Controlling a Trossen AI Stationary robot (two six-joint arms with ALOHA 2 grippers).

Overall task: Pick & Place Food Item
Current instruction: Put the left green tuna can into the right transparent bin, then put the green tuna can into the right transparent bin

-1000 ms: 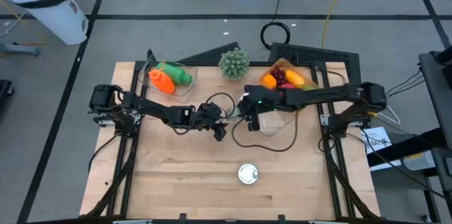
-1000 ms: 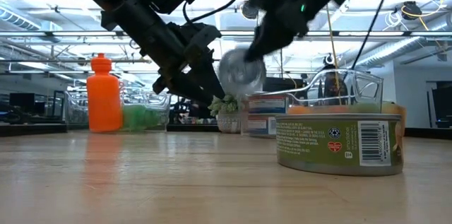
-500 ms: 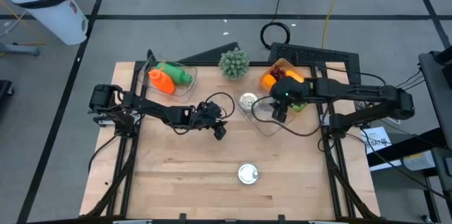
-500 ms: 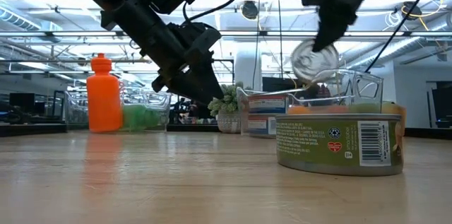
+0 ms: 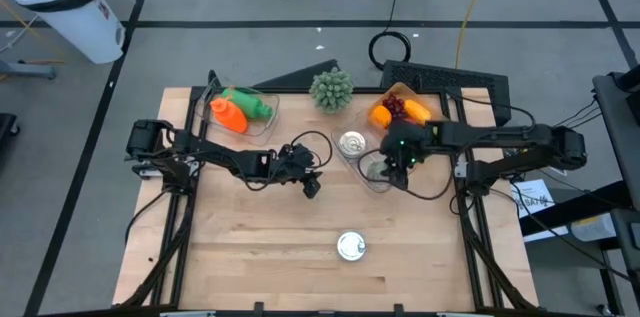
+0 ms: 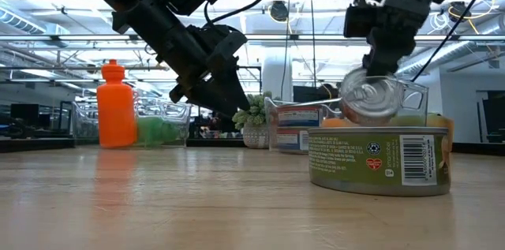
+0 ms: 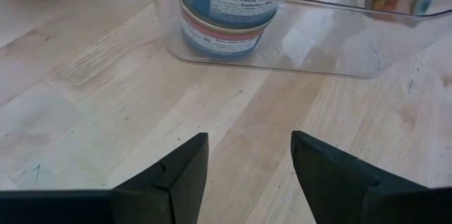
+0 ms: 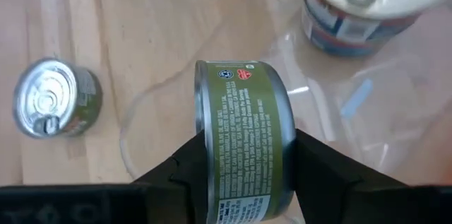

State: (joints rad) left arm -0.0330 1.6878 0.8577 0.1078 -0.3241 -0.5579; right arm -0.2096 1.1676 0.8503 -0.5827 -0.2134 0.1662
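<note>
Reaching in from the table's right side, I am holding my right gripper (image 5: 398,162) over the clear plastic container (image 5: 372,172) near the middle of the table, fingers clamped on a green-labelled can (image 8: 244,136) turned on its side. In the low view that can (image 6: 371,98) is hanging above the table, its shiny pull-tab lid facing the camera. My left gripper (image 5: 310,179) is hovering just above the wood a little to the left of the container, its fingers (image 7: 176,171) spread apart and holding nothing.

Inside the see-through container a blue-labelled can (image 5: 352,144) is standing upright. A second green can (image 5: 351,246) is sitting upright on the wood near the front edge, well apart from both grippers. The wooden table (image 5: 250,247) is showing pale grain. At its back are a clear bin holding an orange bottle (image 5: 228,114), a small spiky green plant (image 5: 331,89), and a tray of fruit (image 5: 400,110). Grey floor with dark lines is surrounding the table, and a white bin (image 5: 65,2) is standing off to the back left.
</note>
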